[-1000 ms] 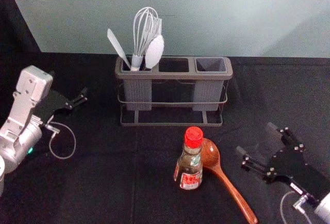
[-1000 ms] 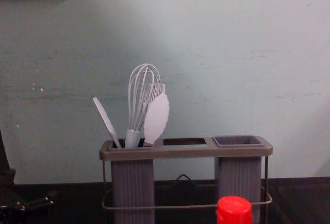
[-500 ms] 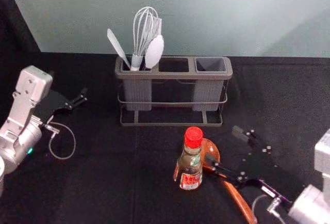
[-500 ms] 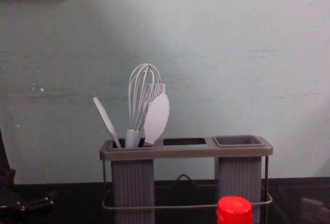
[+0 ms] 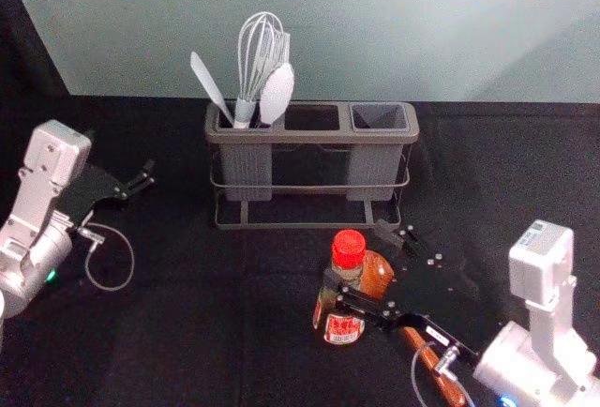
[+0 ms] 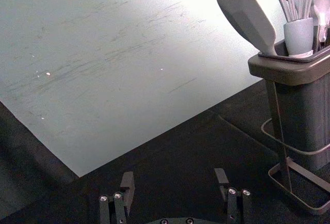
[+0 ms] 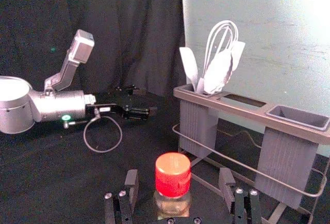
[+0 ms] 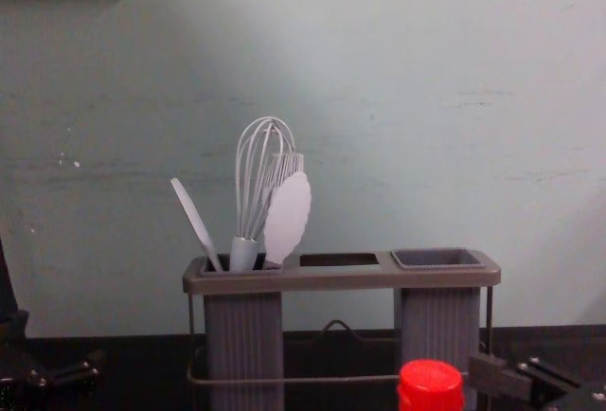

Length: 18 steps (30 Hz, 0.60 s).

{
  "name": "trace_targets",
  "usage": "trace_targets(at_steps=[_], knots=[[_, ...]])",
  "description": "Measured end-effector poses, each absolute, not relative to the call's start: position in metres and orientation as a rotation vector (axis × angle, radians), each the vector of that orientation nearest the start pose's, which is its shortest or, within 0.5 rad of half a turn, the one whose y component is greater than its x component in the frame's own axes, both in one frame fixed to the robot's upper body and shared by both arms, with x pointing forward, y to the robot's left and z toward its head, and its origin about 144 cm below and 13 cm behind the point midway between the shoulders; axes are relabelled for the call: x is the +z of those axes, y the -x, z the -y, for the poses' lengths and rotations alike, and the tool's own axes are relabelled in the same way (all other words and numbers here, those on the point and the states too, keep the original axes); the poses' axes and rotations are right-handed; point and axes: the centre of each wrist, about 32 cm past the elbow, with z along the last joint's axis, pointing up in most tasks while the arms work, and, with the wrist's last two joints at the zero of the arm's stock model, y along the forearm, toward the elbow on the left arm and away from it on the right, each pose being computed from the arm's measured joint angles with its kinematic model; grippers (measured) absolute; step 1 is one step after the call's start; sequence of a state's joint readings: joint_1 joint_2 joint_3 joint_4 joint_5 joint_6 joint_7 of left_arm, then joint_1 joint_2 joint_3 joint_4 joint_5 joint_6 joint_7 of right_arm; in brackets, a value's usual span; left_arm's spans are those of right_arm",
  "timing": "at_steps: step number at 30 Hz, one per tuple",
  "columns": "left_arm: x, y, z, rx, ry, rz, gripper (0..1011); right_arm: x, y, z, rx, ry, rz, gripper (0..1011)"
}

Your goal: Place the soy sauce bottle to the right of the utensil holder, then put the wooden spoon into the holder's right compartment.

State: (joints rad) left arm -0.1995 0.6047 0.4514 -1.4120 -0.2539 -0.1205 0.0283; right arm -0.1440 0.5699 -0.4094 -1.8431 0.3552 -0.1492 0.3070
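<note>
On the left, the left gripper (image 6: 174,177) sits off to the side with its two fingers wide apart and nothing in them. Next comes the holder (image 5: 309,137). Its left compartment (image 5: 246,173) has a whisk (image 5: 245,112) and other white tools (image 5: 277,95) in it, and no spoon stands in its right compartment (image 5: 373,174). The bottle (image 5: 345,327) stands up on the table (image 5: 187,351), in front of the holder and toward its right part, but not out past its right side. So the first job is not done. The right gripper (image 5: 356,254) is at the bottle, with its fingers apart, one on each side. The right wrist view shows gaps beside the bottle, so it does not look clamped. The grab seems to be just starting. The spoon (image 5: 377,276) lies on the table close by the bottle, with part of it hidden by the right gripper, so that job is not done either. What is left is to shut on the bottle, move it to the right of the holder, then pick up the spoon and put it in the right compartment
</note>
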Motion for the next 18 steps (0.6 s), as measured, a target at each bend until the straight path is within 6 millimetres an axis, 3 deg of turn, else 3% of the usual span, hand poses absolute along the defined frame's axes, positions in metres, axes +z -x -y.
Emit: trace_targets(at_steps=[7, 14, 18], knots=[[1.14, -0.489, -0.31, 1.248, -0.304, 0.285, 1011, 1.154, -0.392, 0.226, -0.767, 0.017, 0.092, 994], [1.14, -0.489, -0.31, 1.248, -0.304, 0.285, 1011, 1.153, -0.397, 0.22, -0.762, 0.01, 0.069, 862], [1.14, -0.489, -0.31, 1.248, -0.304, 0.285, 1011, 1.152, -0.398, 0.218, -0.758, 0.007, 0.063, 707]])
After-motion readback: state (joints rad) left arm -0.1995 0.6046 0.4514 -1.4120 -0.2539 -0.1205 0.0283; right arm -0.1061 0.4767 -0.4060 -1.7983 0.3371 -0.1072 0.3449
